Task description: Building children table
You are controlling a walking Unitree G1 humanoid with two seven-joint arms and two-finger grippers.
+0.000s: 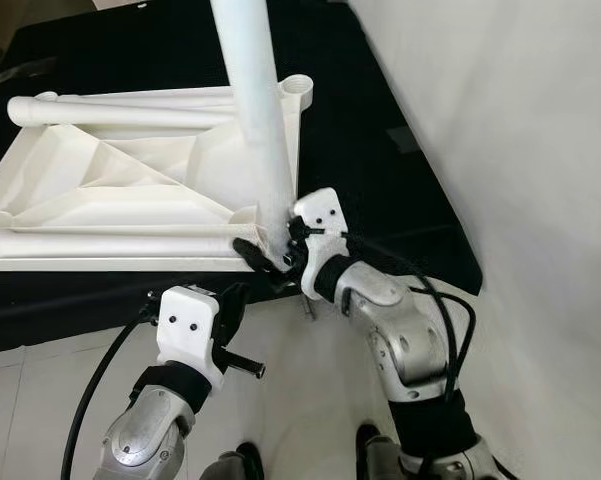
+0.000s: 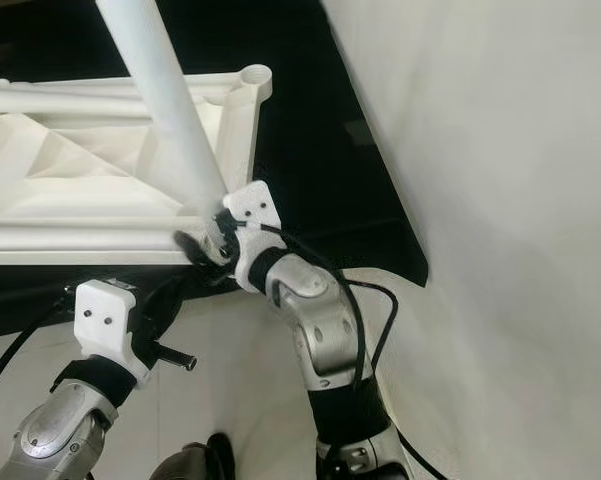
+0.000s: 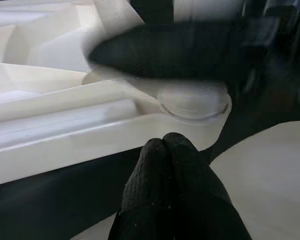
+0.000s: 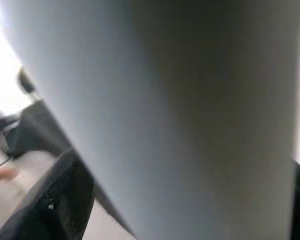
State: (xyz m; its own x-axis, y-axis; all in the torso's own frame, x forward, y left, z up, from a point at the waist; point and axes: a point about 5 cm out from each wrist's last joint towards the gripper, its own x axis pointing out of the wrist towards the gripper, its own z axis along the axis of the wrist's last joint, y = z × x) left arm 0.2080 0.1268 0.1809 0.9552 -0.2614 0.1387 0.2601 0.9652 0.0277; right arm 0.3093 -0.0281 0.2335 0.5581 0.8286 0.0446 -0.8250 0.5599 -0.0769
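A black cloth (image 1: 380,130) covers a table on the pale tiled floor (image 1: 40,390), and along the robot's right a plain white wall (image 1: 520,120) runs close beside the cloth's edge, leaving only a narrow dark strip there. The white plastic tabletop (image 1: 110,190) lies upside down on the cloth, ribs showing, its near edge close to the cloth's front border. Two loose legs lie along its rim, and an empty round socket (image 1: 297,88) sits at the far corner. One table leg (image 1: 255,100) stands upright in the near corner socket. The right gripper (image 1: 270,255) pinches the base of that leg, a black finger on each side. The left gripper (image 3: 164,145) hovers just in front of the tabletop's near edge, its fingertips pressed together on nothing. Bare tile lies open around the robot's feet.
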